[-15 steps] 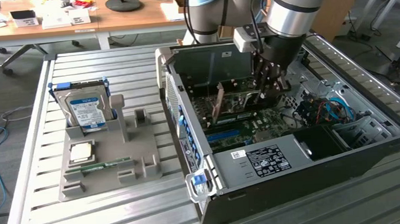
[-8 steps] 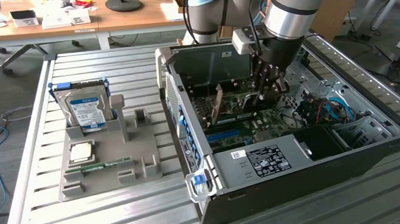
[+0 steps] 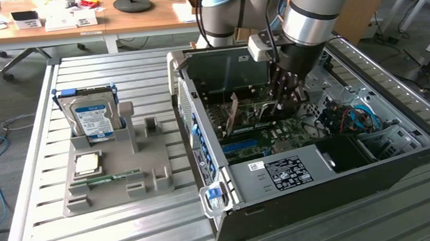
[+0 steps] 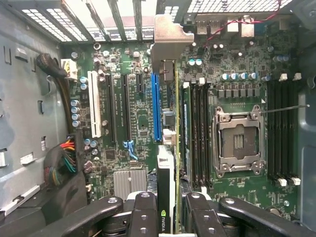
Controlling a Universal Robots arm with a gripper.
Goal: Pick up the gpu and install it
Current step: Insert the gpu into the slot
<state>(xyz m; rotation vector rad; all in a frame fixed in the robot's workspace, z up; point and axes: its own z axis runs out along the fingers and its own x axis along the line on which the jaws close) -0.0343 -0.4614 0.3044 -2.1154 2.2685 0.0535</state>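
The gpu (image 4: pixel 166 165) shows edge-on in the wrist view as a thin dark card with a green edge, its grey metal end bracket (image 4: pixel 168 34) toward the case's rear slots. My gripper (image 4: pixel 168 210) is shut on it, with black fingers (image 4: pixel 144 213) pressed to either face. The card hangs upright over the motherboard (image 4: pixel 123 163), right beside the long blue slot (image 4: pixel 156 106); whether it sits in a slot I cannot tell. In the exterior view my gripper (image 3: pixel 286 97) reaches down into the open computer case (image 3: pixel 224 153) with the gpu (image 3: pixel 253 112) below it.
A grey tray (image 3: pixel 154 157) at the exterior view's left holds a silver hard drive (image 3: pixel 93 116), a processor (image 3: pixel 87 163) and a green memory stick (image 3: pixel 104 179). Inside the case are the processor socket (image 4: pixel 238 140), memory slots, a white slot (image 4: pixel 95 111) and cable bundles (image 4: pixel 61 158).
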